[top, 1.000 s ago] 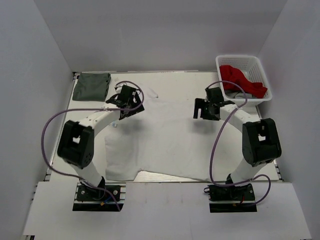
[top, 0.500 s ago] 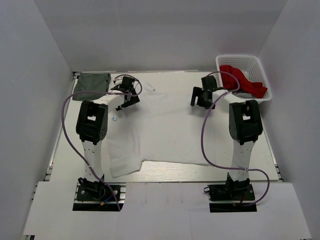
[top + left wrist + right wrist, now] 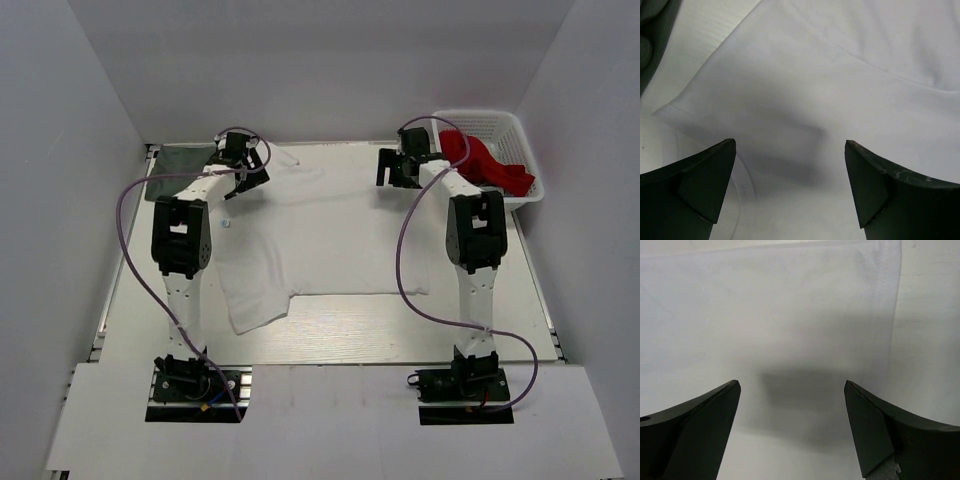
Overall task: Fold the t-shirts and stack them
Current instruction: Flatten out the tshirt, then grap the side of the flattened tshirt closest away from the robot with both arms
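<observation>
Gaping wide, the left gripper point(image 3: 790, 142) hangs over the white t-shirt point(image 3: 850, 75) with nothing between its dark, wedge-shaped fingers point(image 3: 695, 190). A soft shadow lies on the cloth under it; whether the tips touch the fabric cannot be told. The right gripper point(image 3: 791, 383) stands just as spread and empty over the same shirt. Outward of its right finger runs a stitched hem point(image 3: 887, 295), then the bare pale table point(image 3: 930, 315).

Ahead and to the left of the left gripper the white shirt ends in a corner, and a strip of table shows beyond it. Past that lies the dark grey-green t-shirt point(image 3: 647, 30), a rounded, matte bundle. From above, this folded shirt sits just beside the left gripper, partly hidden by the arm.

To the right of the right gripper stands a white, lattice-walled plastic basket point(image 3: 490, 113) holding crumpled red cloth point(image 3: 480, 160). The white shirt lies flat and smooth behind both grippers, toward the arm bases, with one flap angled out at the near left. Purple cables point(image 3: 135, 260) loop off each arm.
</observation>
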Tool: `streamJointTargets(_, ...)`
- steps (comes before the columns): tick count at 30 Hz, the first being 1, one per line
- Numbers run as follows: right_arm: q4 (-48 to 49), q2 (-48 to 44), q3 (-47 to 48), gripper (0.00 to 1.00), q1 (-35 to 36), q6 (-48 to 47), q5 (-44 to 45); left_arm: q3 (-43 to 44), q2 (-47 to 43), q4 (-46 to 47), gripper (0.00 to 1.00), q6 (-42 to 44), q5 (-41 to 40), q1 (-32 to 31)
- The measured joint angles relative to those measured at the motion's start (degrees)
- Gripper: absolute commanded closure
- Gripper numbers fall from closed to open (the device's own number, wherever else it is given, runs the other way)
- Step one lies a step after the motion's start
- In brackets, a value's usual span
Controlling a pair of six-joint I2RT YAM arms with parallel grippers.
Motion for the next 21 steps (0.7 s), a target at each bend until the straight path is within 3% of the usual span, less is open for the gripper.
streamJointTargets(4,0.35,-8.07,-5.68,0.10,0.33,-0.72,-2.08,-3.06,-5.31,-0.50,0.00,1.03,1.46,-0.31)
streamJointTargets(12,10.36,-41.83,-40.02,0.10,2.23,4.81,-4.85,-40.22,-43.76,0.15,0.00,-6.43,4.66,-2.01)
streamJointTargets(16,10.97,-47.36,-47.52,0.10,2.12,7.85,-4.20,-59.87,-61.44,-2.32,0.00,-10.91,9.03,-2.32)
streamJointTargets(21,11.26,-49.70,-52.02,0.10,1.86,10.45,-3.87,-70.36,-80.87,-12.61,0.00,-16.06,13.38,-2.73)
